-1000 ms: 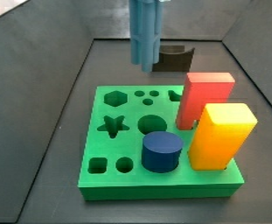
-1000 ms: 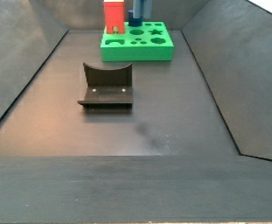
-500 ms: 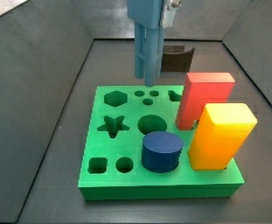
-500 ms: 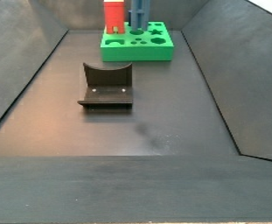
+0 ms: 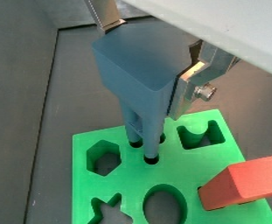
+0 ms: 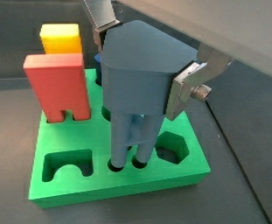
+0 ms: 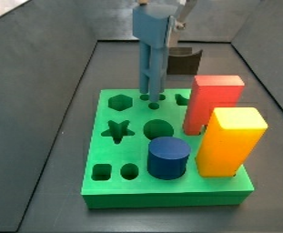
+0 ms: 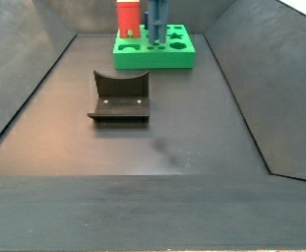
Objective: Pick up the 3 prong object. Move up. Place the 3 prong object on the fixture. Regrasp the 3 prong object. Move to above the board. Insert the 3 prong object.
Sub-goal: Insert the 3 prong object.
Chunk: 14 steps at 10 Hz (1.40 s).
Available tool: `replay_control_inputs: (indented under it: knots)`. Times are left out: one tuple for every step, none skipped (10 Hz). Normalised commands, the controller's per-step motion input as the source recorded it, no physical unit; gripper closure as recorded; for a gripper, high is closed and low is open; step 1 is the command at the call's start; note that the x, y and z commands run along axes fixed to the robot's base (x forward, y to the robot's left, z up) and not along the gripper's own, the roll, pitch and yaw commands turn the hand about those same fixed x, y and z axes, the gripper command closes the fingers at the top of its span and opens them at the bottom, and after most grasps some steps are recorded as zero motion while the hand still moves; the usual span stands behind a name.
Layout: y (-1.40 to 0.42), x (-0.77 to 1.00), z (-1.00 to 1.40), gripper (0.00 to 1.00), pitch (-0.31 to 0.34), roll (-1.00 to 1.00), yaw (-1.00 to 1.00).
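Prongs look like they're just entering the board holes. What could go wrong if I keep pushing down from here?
1. The 3 prong object has its prong tips at the small round holes in the board; slight misalignment could jam them or push the board.
2. The gripper grips only the piece's top, so it might tilt under load.
3. The red block stands close beside the prongs; sideways correction could bump it.

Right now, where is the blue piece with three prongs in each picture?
Wrist view: the 3 prong object fills the middle, held in the gripper, prongs entering the board.
Wrist view: centre, beside the red block.
Side view: upper middle, standing on the board.
Side view: small, far top.
Shared landmark: the green board.
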Motion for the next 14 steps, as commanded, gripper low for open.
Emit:
replay_control_inputs:
  knots:
    - [0.00, 0.03, -0.24, 1.00, 0.000, 0.00, -0.01]
    - [0.00, 0.03, -0.20, 1.00, 0.000, 0.00, -0.03]
    - [0.00, 0.02, -0.15, 1.00, 0.000, -0.01, -0.03]
    - [0.00, 0.05, -0.14, 1.00, 0.000, -0.03, -0.04]
    - [0.00, 0.01, -0.12, 1.00, 0.000, -0.03, -0.05]
    - [0.00, 0.05, -0.10, 1.00, -0.004, -0.04, -0.04]
    - [0.00, 0.04, -0.11, 1.00, -0.027, -0.04, -0.06]
    - [0.00, 0.08, -0.10, 1.00, -0.023, -0.04, -0.08]
    - [0.00, 0.07, -0.07, 1.00, -0.017, -0.05, -0.07]
    - [0.00, 0.05, -0.07, 1.00, -0.004, -0.05, -0.09]
    - [0.00, 0.05, -0.05, 1.00, 0.000, -0.05, -0.12]
    - [0.00, 0.07, -0.05, 1.00, 0.000, -0.04, -0.11]
    - [0.00, 0.14, 0.00, 1.00, -0.003, -0.06, -0.25]
    - [0.00, 0.12, -0.05, 1.00, -0.017, -0.05, -0.22]
